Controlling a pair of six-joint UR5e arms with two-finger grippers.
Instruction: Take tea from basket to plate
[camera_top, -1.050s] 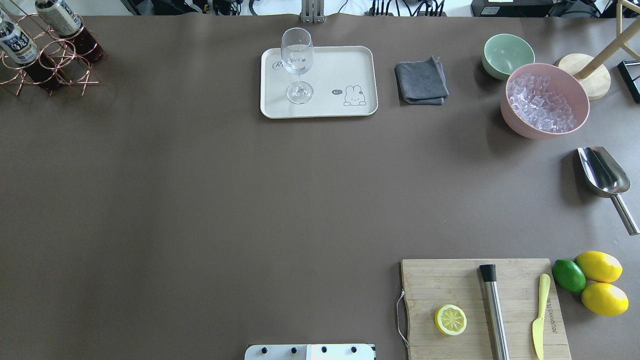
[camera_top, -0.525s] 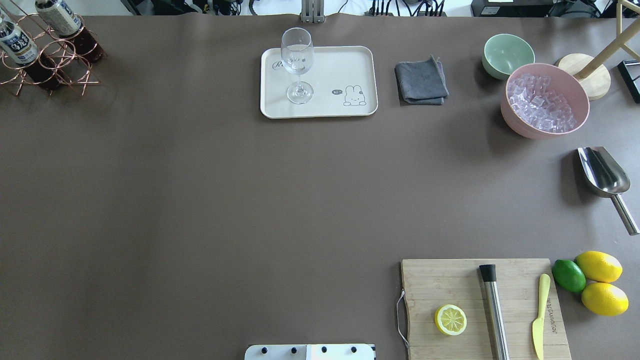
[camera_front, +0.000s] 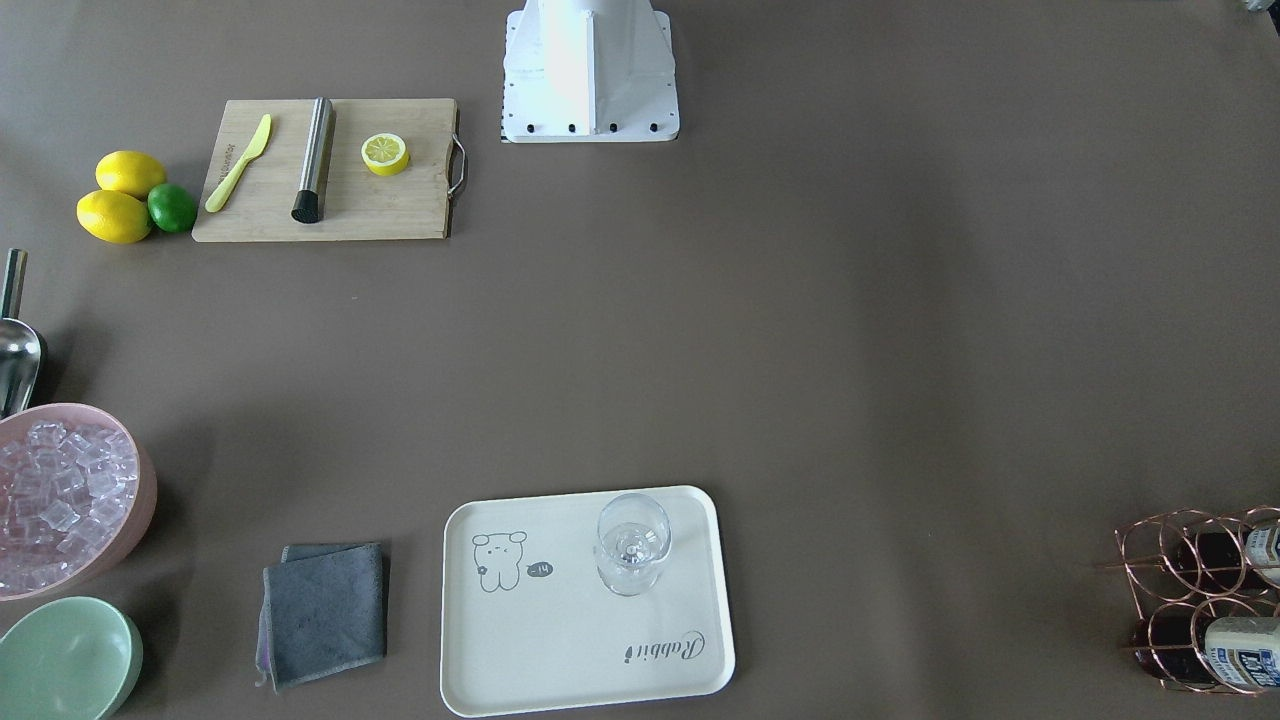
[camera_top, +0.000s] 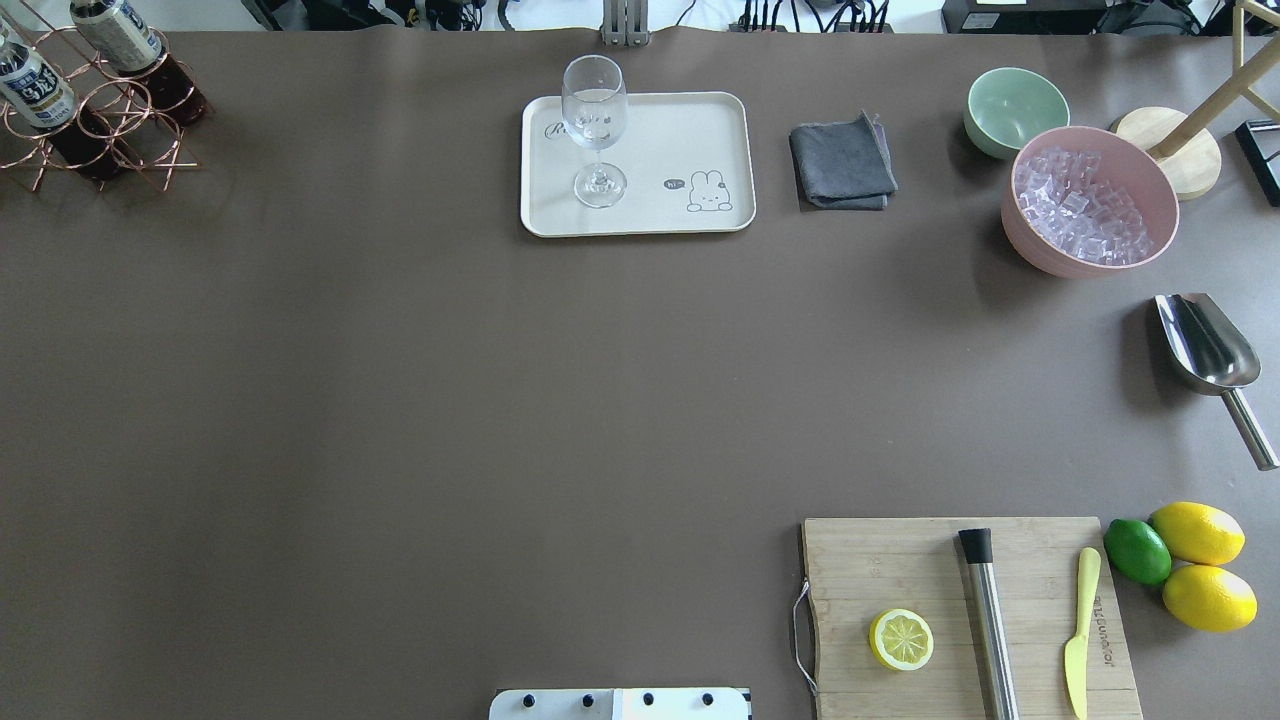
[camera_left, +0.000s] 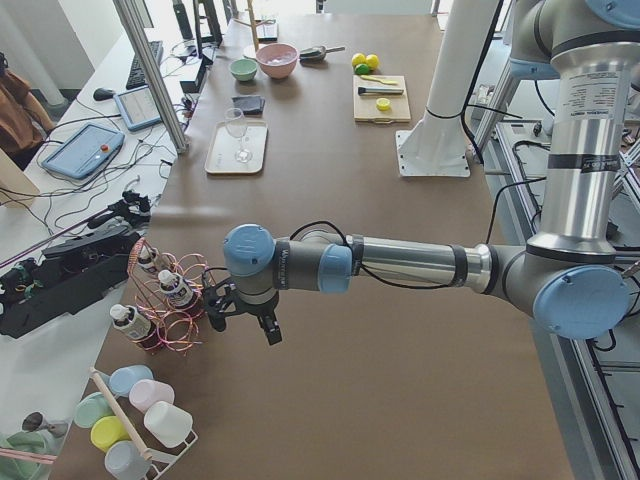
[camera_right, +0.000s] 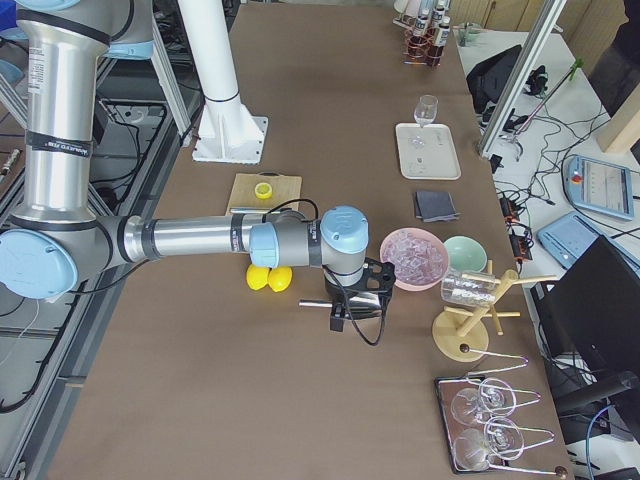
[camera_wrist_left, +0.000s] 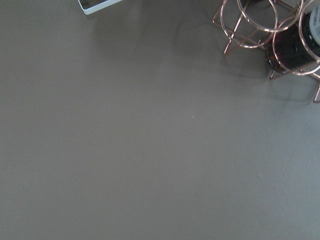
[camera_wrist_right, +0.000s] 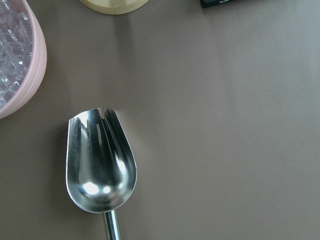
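Several tea bottles lie in a copper wire basket at the table's far left corner; one bottle shows its white-and-dark label. The basket also shows in the front-facing view and in the left wrist view. The cream plate stands at the far middle with a clear stemmed glass on it. My left gripper hangs just beside the basket in the exterior left view. My right gripper hangs over the steel scoop. Both are open.
A grey cloth, a mint-green bowl and a pink bowl of ice stand right of the plate. A wooden cutting board with a lemon half, a steel rod and a knife lies at the near right, with lemons and a lime beside it.
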